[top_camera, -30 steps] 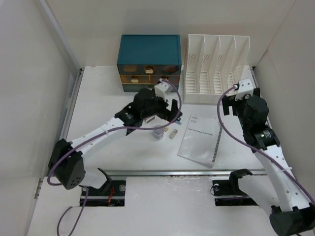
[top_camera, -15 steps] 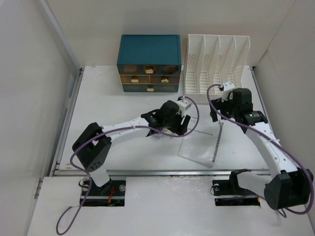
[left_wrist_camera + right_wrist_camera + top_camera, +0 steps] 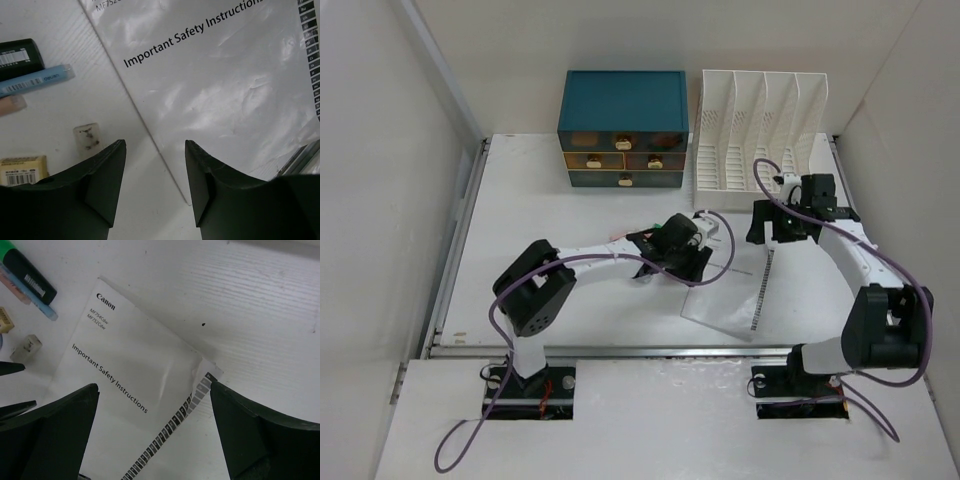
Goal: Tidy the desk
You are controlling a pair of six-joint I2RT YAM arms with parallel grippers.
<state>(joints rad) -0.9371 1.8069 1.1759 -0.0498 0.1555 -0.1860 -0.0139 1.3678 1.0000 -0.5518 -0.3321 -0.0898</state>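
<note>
The desk [image 3: 535, 200] is a large white tabletop with a metal rail along its near edge. A white Canon safety booklet [image 3: 725, 285] lies on it right of centre. My left gripper [image 3: 695, 262] is open and low over the booklet's left edge [image 3: 225, 90], its jaws [image 3: 155, 150] straddling that edge and holding nothing. My right gripper [image 3: 775, 225] is wide open and empty above the booklet's tabbed far-right corner [image 3: 200, 390], jaws [image 3: 154, 390] on either side of it.
Small items lie left of the booklet: a black-and-green marker [image 3: 30, 272], a blue pen [image 3: 37, 82], a clear cube [image 3: 87, 137] and a yellow eraser [image 3: 22, 170]. A teal drawer box [image 3: 623, 128] and a white slotted file rack [image 3: 760, 135] stand at the back.
My left gripper has come down over the booklet's left edge. My right gripper has come down and forward over the booklet's far-right corner.
</note>
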